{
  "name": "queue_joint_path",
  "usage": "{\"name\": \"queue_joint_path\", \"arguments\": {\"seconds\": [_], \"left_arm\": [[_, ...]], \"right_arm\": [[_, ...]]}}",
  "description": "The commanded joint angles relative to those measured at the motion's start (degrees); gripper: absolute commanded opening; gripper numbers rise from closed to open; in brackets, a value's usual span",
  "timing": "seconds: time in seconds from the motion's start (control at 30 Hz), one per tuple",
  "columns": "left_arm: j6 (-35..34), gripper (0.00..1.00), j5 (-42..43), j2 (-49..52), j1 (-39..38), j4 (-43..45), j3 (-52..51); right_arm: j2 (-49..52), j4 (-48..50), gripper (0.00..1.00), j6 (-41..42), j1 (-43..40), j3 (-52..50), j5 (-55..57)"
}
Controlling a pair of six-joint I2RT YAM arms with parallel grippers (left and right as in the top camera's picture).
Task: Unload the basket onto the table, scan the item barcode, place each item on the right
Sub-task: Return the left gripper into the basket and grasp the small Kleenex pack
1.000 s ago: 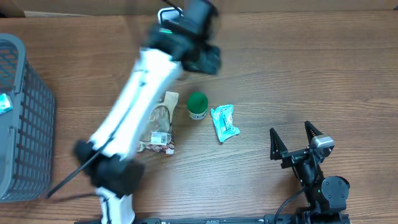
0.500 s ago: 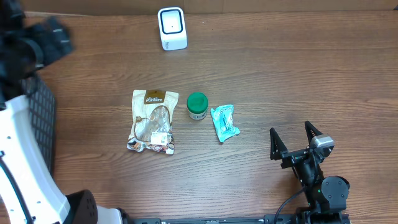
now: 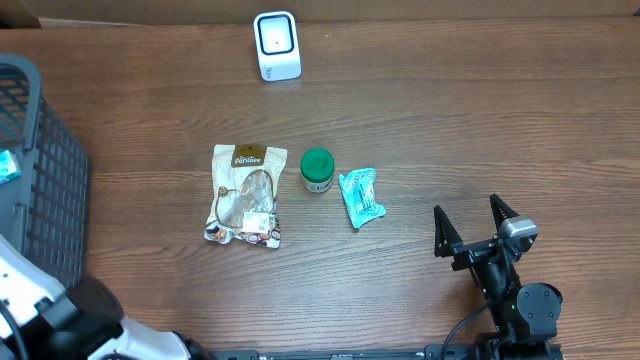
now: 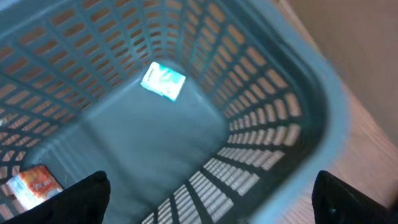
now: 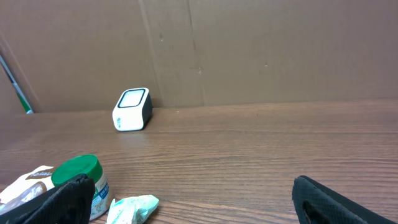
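Note:
The white barcode scanner [image 3: 277, 45] stands at the back of the table, also seen from the right wrist [image 5: 132, 109]. Three items lie mid-table: a snack bag [image 3: 245, 195], a green-lidded jar [image 3: 317, 170] and a teal packet [image 3: 361, 197]. My right gripper [image 3: 475, 225] rests open near the front right, empty, facing the jar [image 5: 81, 177] and the packet [image 5: 132, 208]. My left gripper [image 4: 211, 202] hangs open over the blue-grey basket [image 4: 292, 93], with nothing between its fingers [image 4: 87, 196]. Only part of the left arm [image 3: 60, 320] shows at the overhead view's bottom left.
The basket [image 3: 45, 200] stands at the table's left edge. Inside it lie a teal packet [image 4: 163, 81] and an orange packet [image 4: 34, 183]. A brown cardboard wall [image 5: 249, 50] runs behind the scanner.
The left arm swung from the scanner at the back over to the basket on the left, then rose and drew back toward the bottom left corner. The right arm has not moved.

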Motion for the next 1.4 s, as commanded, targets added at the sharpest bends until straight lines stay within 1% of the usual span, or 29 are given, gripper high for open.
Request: {"name": "queue_joint_path", "arguments": {"seconds": [0.0, 0.1, 0.13, 0.17, 0.3, 0.37, 0.4, 0.43, 0.47, 0.57, 0.8, 0.87, 0.97, 1.07, 1.17, 1.37], "left_arm": [[1.11, 0.85, -1.03, 3.43, 0.24, 3.34, -5.90], [1.11, 0.85, -1.81, 3.72, 0.24, 8.26, -12.68], [1.16, 0.84, -3.34, 3.72, 0.24, 12.13, -17.55], [1.31, 0.85, -4.37, 3.72, 0.24, 13.97, -19.65], [5.35, 0.85, -5.25, 3.76, 0.24, 22.69, -27.85], [8.07, 0.88, -5.22, 3.98, 0.24, 27.30, -31.01], [10.23, 0.93, -5.22, 4.44, 0.24, 30.25, -32.41], [11.23, 0.95, -5.20, 4.63, 0.24, 31.54, -32.92], [13.05, 0.95, -5.22, 5.22, 0.26, 33.31, -33.27], [15.06, 0.93, -5.46, 6.27, 0.55, 36.11, -33.24], [15.15, 0.92, -5.18, 6.43, 2.32, 41.97, -33.27], [16.63, 0.91, -4.76, 6.84, 3.06, 42.53, -33.27], [20.24, 0.89, -4.79, 8.68, 4.11, 42.53, -33.27], [22.14, 0.88, -4.74, 11.08, 4.72, 42.75, -33.27], [26.18, 0.83, -2.86, 14.23, 5.09, 44.48, -33.27], [26.75, 0.79, -2.23, 18.18, 5.09, 50.93, -33.27]], "right_arm": [[-0.42, 0.35, 1.00, -0.04, 0.26, -0.61, -0.04], [-0.42, 0.35, 1.00, -0.04, 0.26, -0.61, -0.04], [-0.42, 0.35, 1.00, -0.02, 0.26, -0.61, -0.04], [-0.42, 0.35, 1.00, -0.04, 0.26, -0.61, -0.04], [-0.42, 0.35, 1.00, -0.04, 0.26, -0.61, -0.04], [-0.42, 0.35, 1.00, -0.04, 0.26, -0.61, -0.04], [-0.42, 0.35, 1.00, -0.04, 0.26, -0.61, -0.04], [-0.42, 0.35, 1.00, -0.02, 0.26, -0.61, -0.04], [-0.42, 0.33, 1.00, -0.04, 0.26, -0.61, -0.04], [-0.42, 0.35, 1.00, -0.04, 0.26, -0.61, -0.04], [-0.42, 0.35, 1.00, -0.04, 0.26, -0.61, -0.04], [-0.42, 0.35, 1.00, -0.04, 0.26, -0.61, -0.04], [-0.42, 0.35, 1.00, -0.02, 0.26, -0.61, -0.04], [-0.42, 0.35, 1.00, -0.04, 0.26, -0.61, -0.04], [-0.42, 0.35, 1.00, -0.04, 0.26, -0.61, -0.04], [-0.42, 0.35, 1.00, -0.04, 0.26, -0.61, -0.04]]}}
